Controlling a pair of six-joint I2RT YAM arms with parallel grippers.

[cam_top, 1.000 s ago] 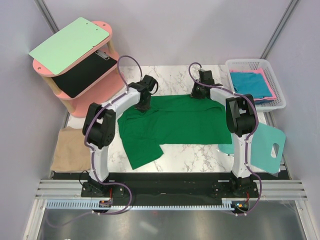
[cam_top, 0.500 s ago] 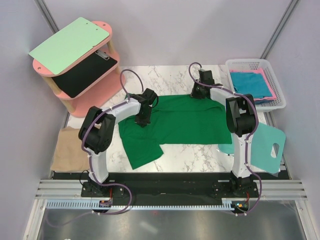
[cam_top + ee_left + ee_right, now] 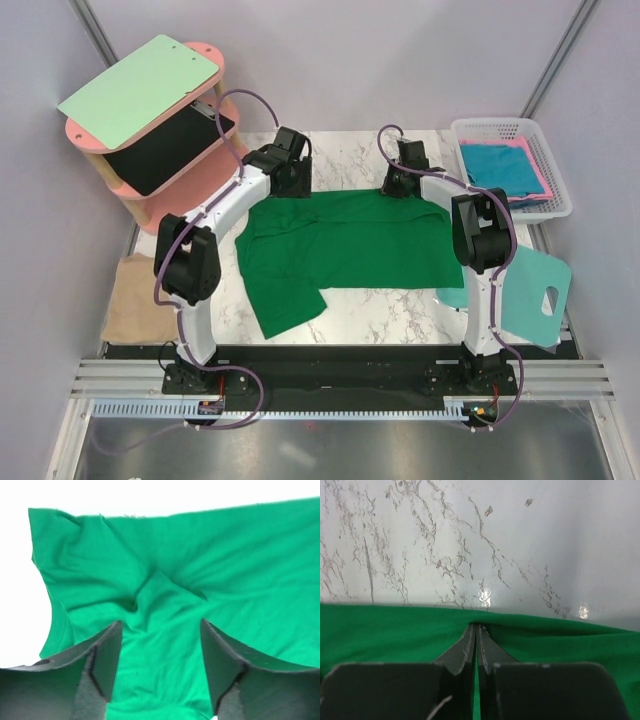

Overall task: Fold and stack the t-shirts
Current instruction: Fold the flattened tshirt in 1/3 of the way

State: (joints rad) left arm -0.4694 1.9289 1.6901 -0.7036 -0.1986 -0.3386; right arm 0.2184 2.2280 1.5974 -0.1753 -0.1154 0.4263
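A dark green t-shirt (image 3: 345, 245) lies spread on the marble table (image 3: 340, 155), one sleeve folded toward the near left. My left gripper (image 3: 290, 172) hovers over the shirt's far left corner; in the left wrist view it (image 3: 161, 626) stands open, with only wrinkled green cloth (image 3: 165, 580) below the gap. My right gripper (image 3: 398, 186) sits at the shirt's far edge, and the right wrist view shows it (image 3: 476, 628) shut on the green hem (image 3: 395, 625). A tan t-shirt (image 3: 140, 300) lies at the near left. Teal-blue (image 3: 497, 165) and pink (image 3: 541, 180) t-shirts lie in the basket.
A white basket (image 3: 560, 165) stands at the far right. A mint-teal board with a hole (image 3: 535, 290) lies at the near right under the right arm. A pink two-tier shelf (image 3: 190, 175) with a pale green clipboard (image 3: 140, 88) stands at the far left.
My left gripper let go of the green shirt, opened, and drew back toward the far left corner. The right gripper has not moved.
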